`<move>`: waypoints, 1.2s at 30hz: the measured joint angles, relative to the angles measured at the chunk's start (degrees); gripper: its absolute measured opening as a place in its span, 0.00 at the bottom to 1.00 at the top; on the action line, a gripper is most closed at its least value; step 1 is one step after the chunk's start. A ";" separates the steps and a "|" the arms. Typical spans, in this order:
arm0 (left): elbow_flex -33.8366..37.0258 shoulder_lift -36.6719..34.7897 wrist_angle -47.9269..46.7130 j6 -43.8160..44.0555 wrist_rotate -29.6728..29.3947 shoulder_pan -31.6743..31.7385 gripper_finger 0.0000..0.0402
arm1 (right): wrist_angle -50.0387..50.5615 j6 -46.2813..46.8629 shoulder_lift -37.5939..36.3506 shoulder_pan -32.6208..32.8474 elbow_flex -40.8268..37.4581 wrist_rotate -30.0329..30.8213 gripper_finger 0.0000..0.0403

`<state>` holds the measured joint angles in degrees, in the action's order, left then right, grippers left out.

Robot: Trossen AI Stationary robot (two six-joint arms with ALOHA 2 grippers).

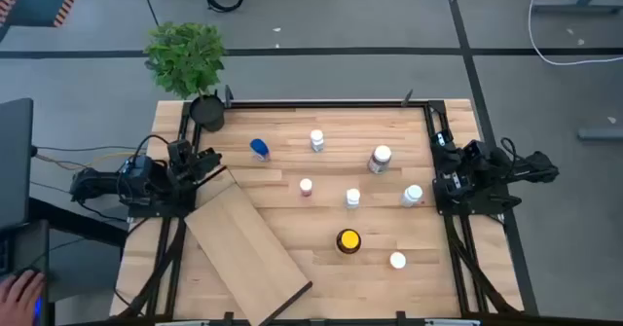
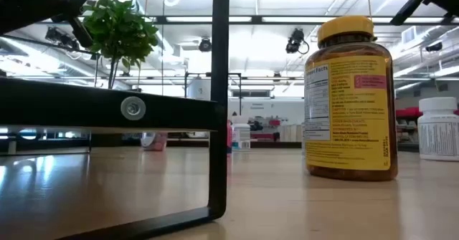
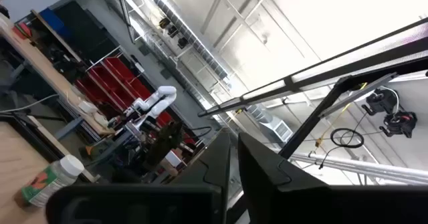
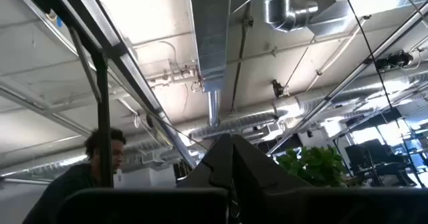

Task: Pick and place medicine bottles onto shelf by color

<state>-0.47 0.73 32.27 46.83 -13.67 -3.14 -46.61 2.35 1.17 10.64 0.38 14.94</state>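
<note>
Evidently nothing is sorted yet: both arms sit folded at the worktop's side edges, left gripper [image 1: 200, 163] and right gripper [image 1: 446, 163] empty, both shut, so the medicine bottles [image 1: 352, 199] stand scattered mid-worktop and the shelf [image 1: 243, 241] stands bare across the near-left corner.

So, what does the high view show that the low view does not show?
Only the high view shows the top of the shelf, the blue-capped bottle, and both arms parked at the table's left and right edges. Only the low view shows the amber bottle's label and the room behind. Both show the yellow-capped amber bottle, a white bottle beside it, and the plant.
</note>
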 joint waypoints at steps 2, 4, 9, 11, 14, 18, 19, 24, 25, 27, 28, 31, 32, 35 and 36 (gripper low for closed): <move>0.00 0.00 0.00 0.00 -0.01 0.01 0.09 | 0.00 0.00 0.00 0.01 0.00 0.00 0.02; 0.00 0.01 0.00 0.00 -0.01 0.01 0.09 | 0.00 0.00 0.00 -0.01 0.00 0.00 0.02; 0.00 0.02 0.00 0.00 0.00 0.02 0.08 | 0.00 0.00 0.00 0.00 0.00 -0.01 0.02; 0.00 0.01 0.00 0.00 -0.02 0.00 0.08 | 0.00 0.00 0.00 0.01 -0.01 -0.01 0.02; 0.00 0.00 0.00 0.00 -0.01 0.00 0.08 | 0.00 0.00 0.00 -0.01 0.00 0.00 0.02; 0.00 0.00 0.00 0.00 -0.02 0.00 0.10 | 0.00 0.00 0.00 0.00 0.00 -0.01 0.02; 0.00 0.02 0.00 0.00 0.00 0.00 0.10 | 0.00 0.00 0.00 -0.01 0.00 0.00 0.02; 0.00 0.02 0.00 0.00 0.00 0.00 0.08 | 0.00 0.00 0.00 0.01 0.00 0.00 0.02; 0.00 0.02 0.00 0.00 -0.02 0.00 0.08 | 0.00 0.00 0.00 0.01 -0.02 0.00 0.02; 0.00 0.00 0.00 0.00 0.00 0.00 0.07 | 0.00 0.00 -0.01 -0.01 0.00 -0.01 0.02; 0.00 0.01 0.00 0.00 -0.01 0.01 0.07 | 0.00 0.00 -0.01 0.01 0.00 -0.02 0.02; 0.00 0.02 0.00 0.00 -0.01 0.01 0.07 | 0.00 0.00 0.00 -0.01 0.00 -0.02 0.02; 0.00 0.01 0.00 0.00 -0.02 0.01 0.07 | 0.00 0.00 -0.01 0.01 0.00 -0.01 0.02; 0.00 0.00 0.00 0.02 0.00 0.00 0.09 | 0.00 -0.02 0.00 0.01 0.00 -0.02 0.02; 0.00 0.02 0.00 0.01 -0.02 0.01 0.09 | 0.00 0.00 0.00 -0.01 0.00 0.00 0.02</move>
<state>-0.47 0.75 32.27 46.84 -13.69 -3.13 -46.61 2.35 1.17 10.63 0.38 14.94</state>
